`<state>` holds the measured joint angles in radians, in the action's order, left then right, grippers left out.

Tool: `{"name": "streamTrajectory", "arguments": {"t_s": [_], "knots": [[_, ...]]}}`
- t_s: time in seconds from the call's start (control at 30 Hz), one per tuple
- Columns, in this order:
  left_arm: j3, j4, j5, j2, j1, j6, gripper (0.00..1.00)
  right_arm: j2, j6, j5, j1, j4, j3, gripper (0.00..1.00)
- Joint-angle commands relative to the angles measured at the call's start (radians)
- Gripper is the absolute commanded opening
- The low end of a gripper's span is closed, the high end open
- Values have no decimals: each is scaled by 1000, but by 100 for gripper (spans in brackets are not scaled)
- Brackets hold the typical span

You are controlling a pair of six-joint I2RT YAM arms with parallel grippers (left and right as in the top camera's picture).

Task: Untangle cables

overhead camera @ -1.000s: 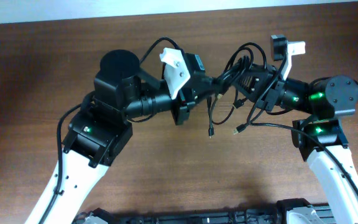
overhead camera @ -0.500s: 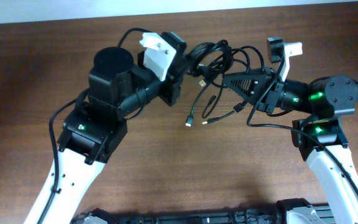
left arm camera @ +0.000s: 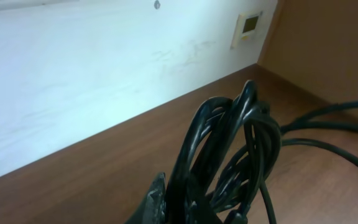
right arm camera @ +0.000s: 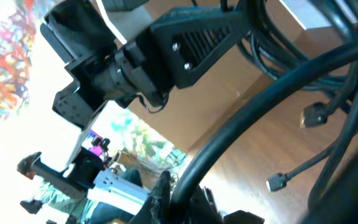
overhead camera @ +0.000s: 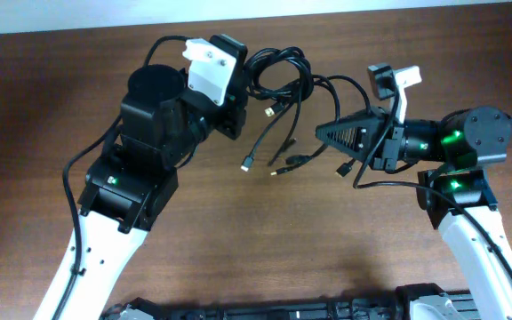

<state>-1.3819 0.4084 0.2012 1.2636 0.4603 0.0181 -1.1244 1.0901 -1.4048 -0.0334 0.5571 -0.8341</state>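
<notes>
The bunch of thin black flexible cables point(overhead camera: 283, 73) w/ small plug ends hangs over the far half of the brown wooden tabletop point(overhead camera: 238, 240), strung btwn the two arms.

The black two-finger left hand point(overhead camera: 245, 80), w/ a white camera bracket point(overhead camera: 210, 67) on top, sits over the tabletop's far part, left of centre. It is clamped tight on the looped, knotted part of the bunch. In the left wrist view the cables point(left arm camera: 222, 143) rise straight out from btwn its fingers point(left arm camera: 157, 199), w/ the white wall point(left arm camera: 73, 74) at the tabletop's far edge behind them.

The black wedge-shaped right hand point(overhead camera: 322, 133) points left over the tabletop's right-of-centre area, jaws closed. The right wrist view shows one of the cables point(right arm camera: 247, 118) running out from btwn its fingers point(right arm camera: 161, 193), so it grips a cable too.

Loose ends drop from the bunch toward the tabletop's middle & carry the plugs point(overhead camera: 248, 164). One more plug is just right of that point(overhead camera: 280, 170) & another is under the right hand's tip point(overhead camera: 342, 169). Whether any plug tip touches the tabletop can't be told.
</notes>
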Motion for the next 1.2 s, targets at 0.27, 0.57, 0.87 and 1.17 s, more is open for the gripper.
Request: {"name": "streamTrajectory", "arguments": {"t_s": [0.27,0.57,0.87,1.17], "knots": [[-10,-6,-38,-118,-16,93,0,5,-11,-54,1,8,-10,99],[-10,59,-37,-148,-16,93,0,5,-9,-27,1,8,-10,99],[-10,96,201,-133,-16,134,0,5,-8,102,1,8,-10,99],[-10,65,428,-121,-16,138,0,-6,-128,319,2,-31,-9,99]]}}
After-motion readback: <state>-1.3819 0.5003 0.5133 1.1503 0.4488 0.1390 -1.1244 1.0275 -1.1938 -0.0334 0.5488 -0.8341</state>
